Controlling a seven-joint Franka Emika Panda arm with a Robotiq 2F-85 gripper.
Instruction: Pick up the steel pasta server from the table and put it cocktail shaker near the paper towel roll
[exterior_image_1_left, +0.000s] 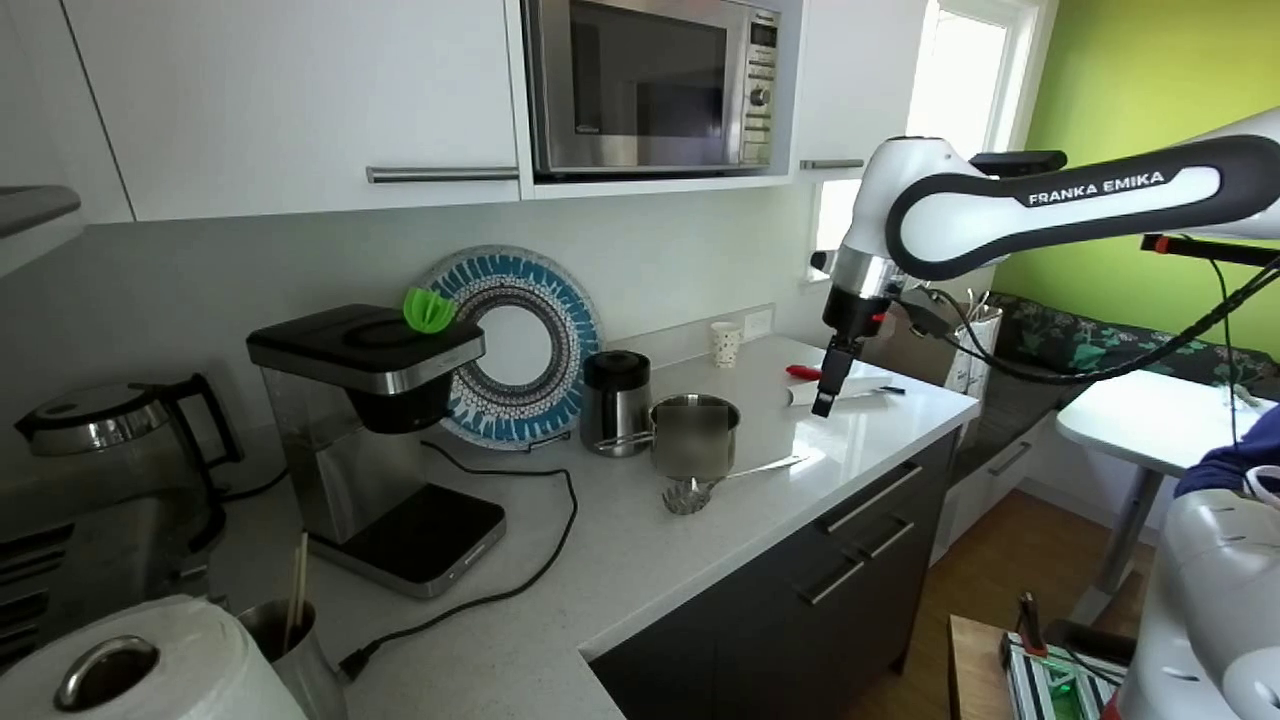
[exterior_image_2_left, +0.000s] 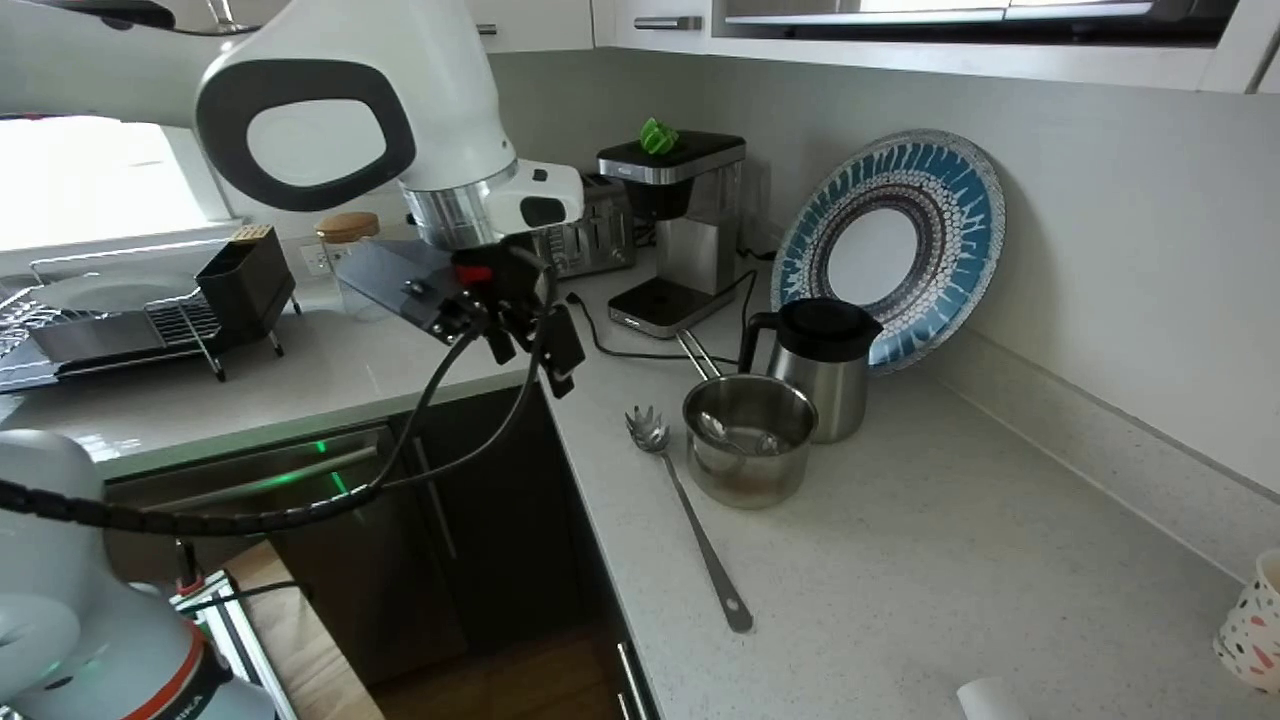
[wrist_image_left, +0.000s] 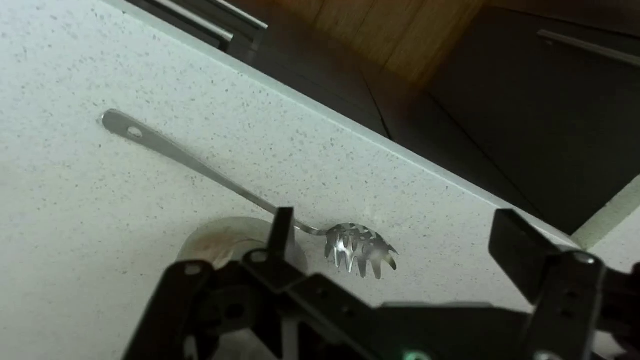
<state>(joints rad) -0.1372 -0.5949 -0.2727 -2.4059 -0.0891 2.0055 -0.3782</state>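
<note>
The steel pasta server (exterior_image_1_left: 688, 497) lies on the pale countertop (exterior_image_1_left: 545, 600) beside a steel pot. In an exterior view its handle (exterior_image_2_left: 695, 522) runs along the front edge. The wrist view shows its pronged head (wrist_image_left: 352, 242), prongs spread on the counter. My gripper (wrist_image_left: 392, 225) is open and empty, above the counter, with the server head seen between its fingers. It also shows in both exterior views (exterior_image_1_left: 832, 385) (exterior_image_2_left: 535, 365), apart from the server. The white paper towel roll (exterior_image_1_left: 190, 670) stands near left, beside a steel cup (exterior_image_1_left: 318, 675) holding sticks, likely the cocktail shaker.
The steel pot (exterior_image_2_left: 745, 470) stands close beside the server, with a black-lidded steel carafe (exterior_image_2_left: 835, 390) behind it. A coffee maker (exterior_image_1_left: 365, 440), its black cord (exterior_image_1_left: 540, 575) and a blue-and-white plate (exterior_image_1_left: 575, 340) are along the wall. A paper cup (exterior_image_1_left: 725, 343) stands farther right.
</note>
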